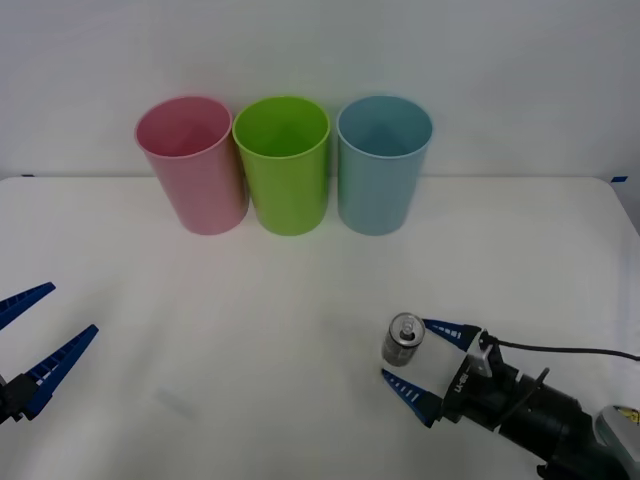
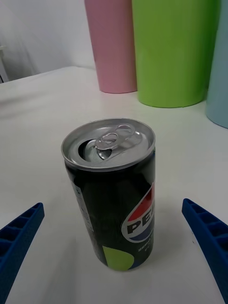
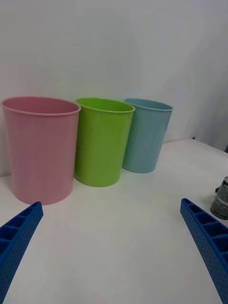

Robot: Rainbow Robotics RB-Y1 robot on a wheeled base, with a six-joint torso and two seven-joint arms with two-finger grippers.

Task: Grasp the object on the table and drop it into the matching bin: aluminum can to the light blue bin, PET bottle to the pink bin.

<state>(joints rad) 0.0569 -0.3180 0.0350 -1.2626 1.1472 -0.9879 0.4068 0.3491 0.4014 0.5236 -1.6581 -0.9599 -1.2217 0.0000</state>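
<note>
Right of the middle of the table [image 1: 300, 330], toward the front, the right gripper [image 1: 428, 362] stands open around the upright aluminum can [image 1: 404, 340], its fingers on both sides without touching it, while the left gripper [image 1: 35, 340] waits open at the front left edge. Nothing stands between the can and the far edge, where the pink bin [image 1: 192, 165], a lime green bin [image 1: 283, 165] and the light blue bin [image 1: 381, 163] stand in a row just beside each other. A plain white wall is behind them.

I see a tall lime green plastic cup-shaped bin [image 1: 282, 165] standing upright in the middle of the row of three at the far side, its round rim open to me and its sides close against its neighbours'. Behind the row I have a plain white wall [image 1: 500, 60]. A black cable [image 1: 560, 350] runs through the air from my right gripper's wrist at my near right.
</note>
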